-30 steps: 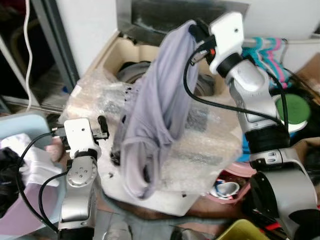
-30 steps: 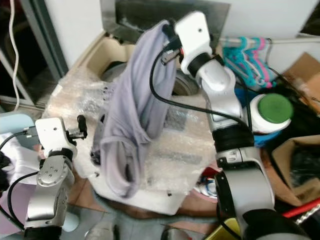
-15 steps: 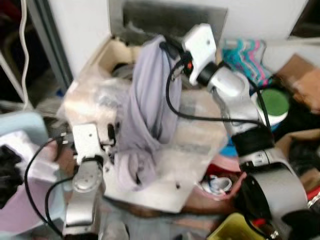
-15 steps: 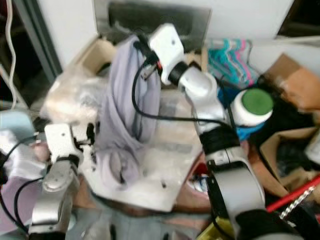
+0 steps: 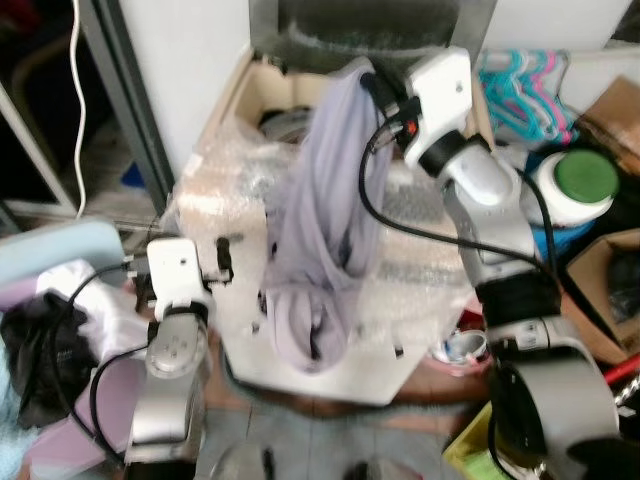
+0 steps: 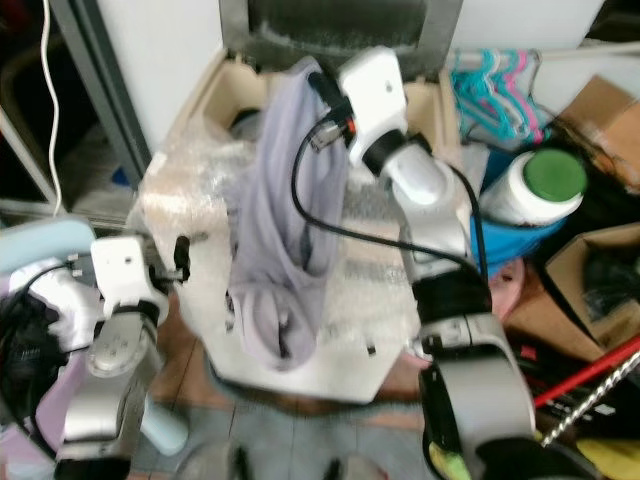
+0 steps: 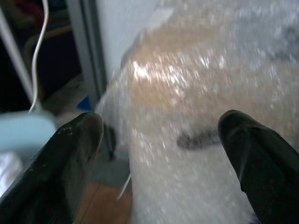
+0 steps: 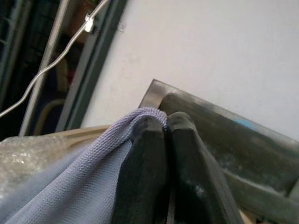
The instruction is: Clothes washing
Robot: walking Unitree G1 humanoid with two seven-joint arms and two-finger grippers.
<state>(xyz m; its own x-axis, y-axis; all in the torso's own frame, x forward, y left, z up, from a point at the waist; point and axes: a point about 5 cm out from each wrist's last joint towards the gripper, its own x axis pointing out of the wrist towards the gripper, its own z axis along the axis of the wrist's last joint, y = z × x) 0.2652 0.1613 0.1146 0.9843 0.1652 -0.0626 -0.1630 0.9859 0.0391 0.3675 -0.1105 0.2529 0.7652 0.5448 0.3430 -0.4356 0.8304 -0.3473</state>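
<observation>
Two grippers are in view. The right gripper (image 8: 164,154) is raised above the washing machine (image 5: 400,330), near the rear edge of its open top. Its jaws are closed tight on the top fold of a lavender garment (image 5: 325,230); in the right wrist view the cloth emerges between the two black fingers (image 8: 145,163), with no gap between them. The garment hangs straight down from that pinch point, in front of the machine's top opening. Its lower end forms a loose loop that lies against the bubble wrap (image 5: 420,260) covering the machine's top and front.

The left gripper (image 7: 161,135) is held low at the machine's left front corner. Its jaws are spread wide and hold nothing; the left wrist view shows the wrapped corner of the machine between the two fingers, not touched by either.

The machine's lid (image 5: 370,25) stands open against the white wall. The dark grey rim of the tub is visible inside the opening, behind the hanging garment.

To the right of the machine, a white jar with a green lid (image 5: 575,185) stands beside a bunch of pink and teal hangers (image 5: 520,90). A cardboard box (image 5: 610,290) sits further right. To the left, a pale blue basket (image 5: 50,250) holds white and dark clothing (image 5: 40,340).
</observation>
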